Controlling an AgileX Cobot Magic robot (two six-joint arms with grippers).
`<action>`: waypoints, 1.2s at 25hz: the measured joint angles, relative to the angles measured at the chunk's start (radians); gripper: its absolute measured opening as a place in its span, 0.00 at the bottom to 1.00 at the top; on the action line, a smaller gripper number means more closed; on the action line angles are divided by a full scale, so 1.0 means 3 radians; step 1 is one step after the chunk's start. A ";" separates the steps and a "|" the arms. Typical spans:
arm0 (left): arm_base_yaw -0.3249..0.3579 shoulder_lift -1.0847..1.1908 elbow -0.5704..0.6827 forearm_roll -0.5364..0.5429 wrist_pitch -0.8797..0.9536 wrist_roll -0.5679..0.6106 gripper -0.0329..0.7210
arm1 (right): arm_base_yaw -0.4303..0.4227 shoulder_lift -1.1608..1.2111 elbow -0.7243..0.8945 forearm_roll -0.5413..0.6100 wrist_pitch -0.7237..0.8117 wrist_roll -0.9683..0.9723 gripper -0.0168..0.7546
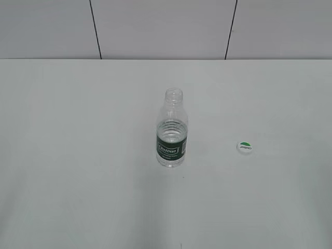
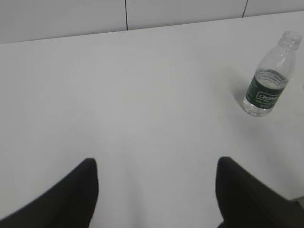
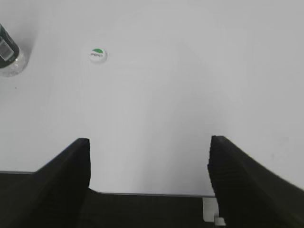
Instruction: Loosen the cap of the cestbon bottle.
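Observation:
The cestbon bottle (image 1: pixel 171 130) stands upright in the middle of the white table, with its neck open and no cap on it. It also shows at the right of the left wrist view (image 2: pixel 269 78), and its base shows at the left edge of the right wrist view (image 3: pixel 8 53). The cap (image 1: pixel 245 147) lies flat on the table to the bottle's right, green half-circle up, and it shows in the right wrist view (image 3: pixel 97 55). My left gripper (image 2: pixel 156 166) is open and empty, well short of the bottle. My right gripper (image 3: pixel 148 145) is open and empty over the table's near edge.
The white table (image 1: pixel 78 155) runs back to a pale panelled wall (image 1: pixel 155 26) with dark seams. The table's near edge (image 3: pixel 142 194) shows in the right wrist view, with a small white fitting (image 3: pixel 209 211) below it.

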 joint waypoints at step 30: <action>0.0474 -0.0007 0.0006 -0.0009 0.0011 0.0000 0.62 | -0.0031 -0.0511 0.0026 -0.0099 0.0005 0.0000 0.79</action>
